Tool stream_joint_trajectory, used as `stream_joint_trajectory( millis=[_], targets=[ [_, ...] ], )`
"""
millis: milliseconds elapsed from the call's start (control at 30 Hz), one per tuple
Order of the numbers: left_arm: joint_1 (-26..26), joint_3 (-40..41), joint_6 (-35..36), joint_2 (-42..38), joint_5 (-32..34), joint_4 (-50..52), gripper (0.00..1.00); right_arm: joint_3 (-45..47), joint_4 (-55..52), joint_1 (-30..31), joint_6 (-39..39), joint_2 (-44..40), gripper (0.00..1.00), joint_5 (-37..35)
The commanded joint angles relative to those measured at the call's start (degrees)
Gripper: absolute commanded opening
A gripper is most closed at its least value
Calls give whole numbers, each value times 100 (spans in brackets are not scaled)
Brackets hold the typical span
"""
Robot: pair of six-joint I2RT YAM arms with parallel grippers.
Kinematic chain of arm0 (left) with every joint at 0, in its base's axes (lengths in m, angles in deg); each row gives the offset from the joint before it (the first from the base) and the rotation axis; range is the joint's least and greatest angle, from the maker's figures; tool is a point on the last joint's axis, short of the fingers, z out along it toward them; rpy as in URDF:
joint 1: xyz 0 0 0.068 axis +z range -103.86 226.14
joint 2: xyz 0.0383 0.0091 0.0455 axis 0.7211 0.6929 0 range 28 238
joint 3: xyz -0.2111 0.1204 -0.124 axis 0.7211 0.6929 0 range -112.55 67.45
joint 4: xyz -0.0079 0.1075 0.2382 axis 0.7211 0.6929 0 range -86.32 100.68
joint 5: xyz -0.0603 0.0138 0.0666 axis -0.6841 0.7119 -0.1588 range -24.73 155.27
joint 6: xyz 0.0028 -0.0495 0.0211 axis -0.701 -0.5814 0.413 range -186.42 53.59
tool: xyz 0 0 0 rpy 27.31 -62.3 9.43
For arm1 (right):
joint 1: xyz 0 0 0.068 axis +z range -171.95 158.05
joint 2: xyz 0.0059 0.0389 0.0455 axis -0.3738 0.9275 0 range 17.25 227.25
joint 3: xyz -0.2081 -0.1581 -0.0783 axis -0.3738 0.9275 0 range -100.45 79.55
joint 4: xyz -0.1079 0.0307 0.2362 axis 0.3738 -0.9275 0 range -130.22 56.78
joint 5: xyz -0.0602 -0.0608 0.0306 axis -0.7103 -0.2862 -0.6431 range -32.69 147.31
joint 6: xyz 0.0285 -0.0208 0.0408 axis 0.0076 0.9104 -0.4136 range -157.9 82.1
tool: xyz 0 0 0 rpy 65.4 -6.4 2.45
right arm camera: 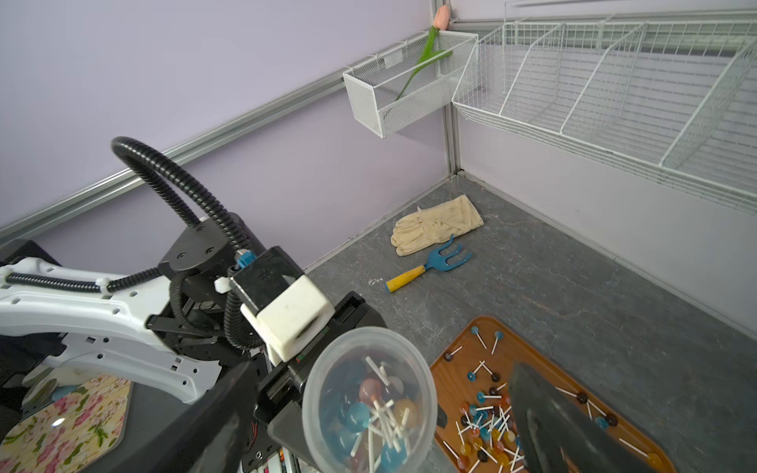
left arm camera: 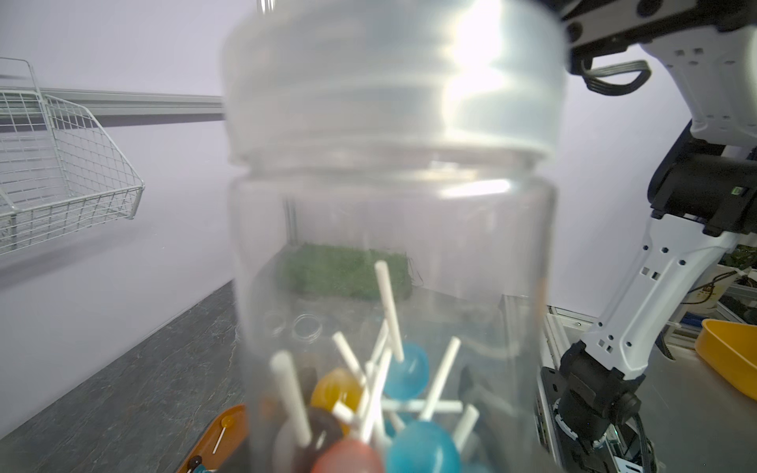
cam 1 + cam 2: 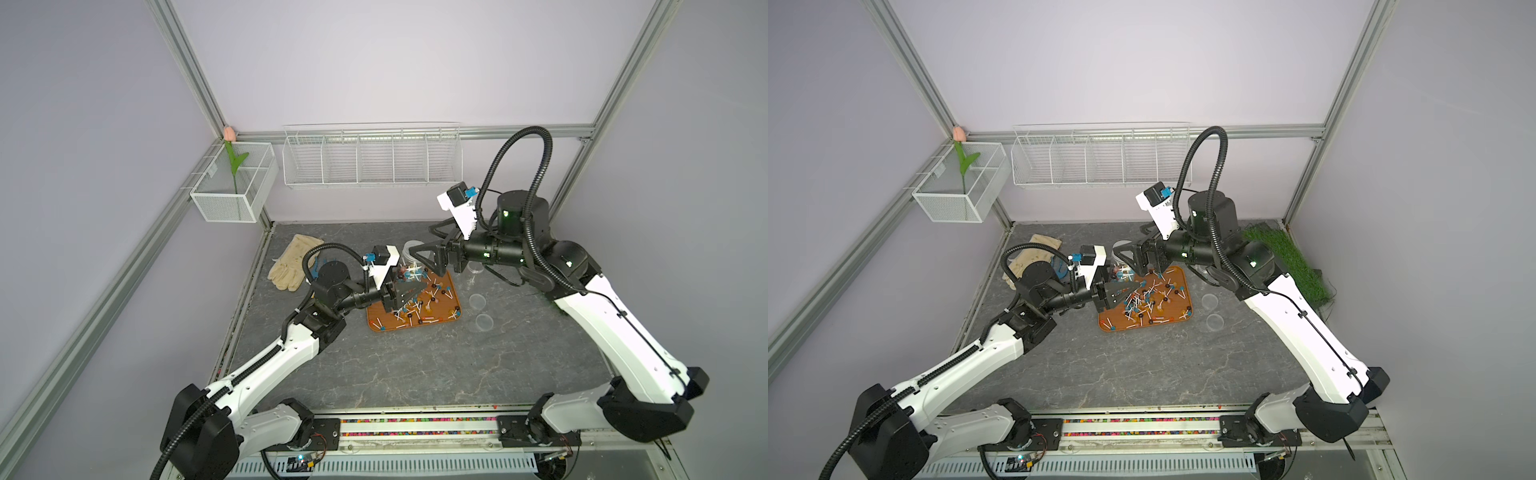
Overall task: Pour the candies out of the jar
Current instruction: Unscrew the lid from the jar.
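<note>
Left gripper (image 3: 409, 279) clamped on the upright jar (image 1: 370, 399) at the edge of the tray (image 1: 463, 340), right gripper (image 3: 420, 240) spread wide and empty beside it: the jar's lid is still on, so next close the right gripper on the lid to take it off.

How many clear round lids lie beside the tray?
2, both right of the tray: one lid farther back, one lid nearer. The right arm may hide more.
</note>
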Motion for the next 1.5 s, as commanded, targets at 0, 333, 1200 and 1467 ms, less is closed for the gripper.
stream_joint_trajectory(
  millis=[0, 333, 1200, 1467],
  targets=[
    [-5, 36, -11, -1, 83, -216, 54, 100, 136, 99, -357, 36, 97, -295],
    [-1, 49, -4, -8, 110, -173, 54, 97, 285, 239, -416, 244, 84, -251],
    [-4, -170, -120, -150, -784, 191, 54, -1060, -1113, -113, 2547, 532, 55, 2845],
    [-5, -237, -121, -96, -942, 248, 54, -1128, -1270, -111, 2571, 669, 55, 2826]
  ],
)
